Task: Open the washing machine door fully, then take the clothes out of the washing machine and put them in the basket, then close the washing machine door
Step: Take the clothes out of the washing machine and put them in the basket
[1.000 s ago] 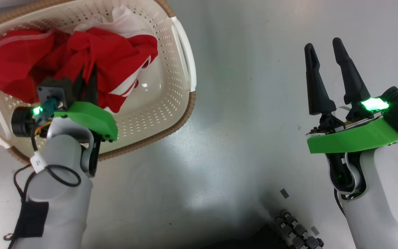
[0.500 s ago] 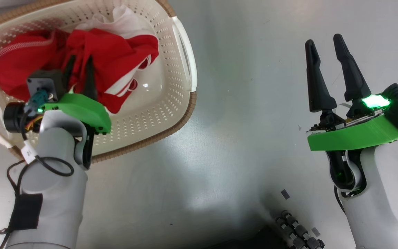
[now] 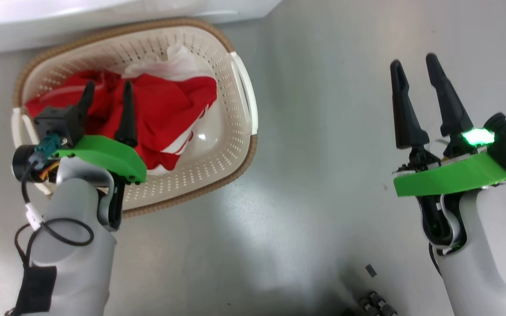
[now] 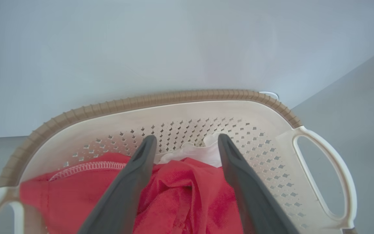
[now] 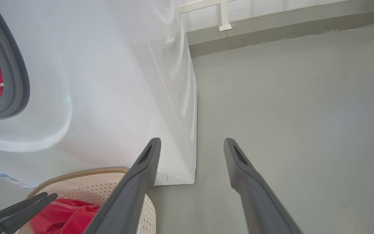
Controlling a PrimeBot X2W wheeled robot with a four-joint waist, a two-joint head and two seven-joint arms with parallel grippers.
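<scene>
— Where's the left gripper [image 3: 108,87]?
— Over the basket [image 3: 218,153], jaws wide apart and gripping nothing. Its fingers [image 3: 126,114] point down among the red clothes [image 3: 165,105], which lie heaped toward the basket's left end. Whether they touch the fabric, I can't tell.
— And the right gripper [image 3: 413,60]?
— Also wide open and empty, hanging over bare floor [image 3: 323,175], well apart from the basket.
— So what might go wrong?
— A fold could catch on a finger as the left arm lifts, I'd say, and get dragged over the rim onto the floor. The basket looks light, so a snag might tip or shove it.
— Is the job nearly done?
— Not by my reckoning. The basket sits just beside the washing machine [image 5: 109,81], and something red shows inside its grey ring [image 5: 18,74]. Another reach seems likely, and an arm could knock the basket on the way.
</scene>
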